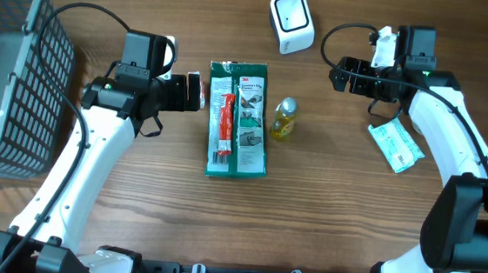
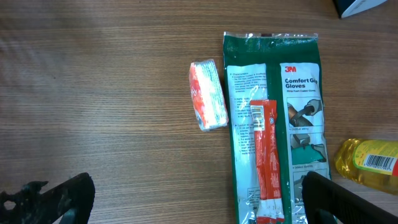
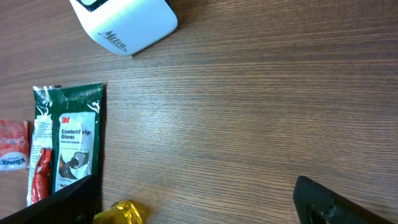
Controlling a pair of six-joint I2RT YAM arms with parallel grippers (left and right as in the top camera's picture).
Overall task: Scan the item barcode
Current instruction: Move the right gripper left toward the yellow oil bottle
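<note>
Overhead, white scanner, glove packet, yellow bottle

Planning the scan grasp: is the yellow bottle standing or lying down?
Standing upright: overhead shows the yellow bottle cap up on the table, and the left wrist view shows its barcode label facing sideways.

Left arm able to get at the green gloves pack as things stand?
Probably yes: the open left hand is right beside the gloves pack; only a red packet lies on it.

Jaws spread wide on left gripper and right gripper
</note>
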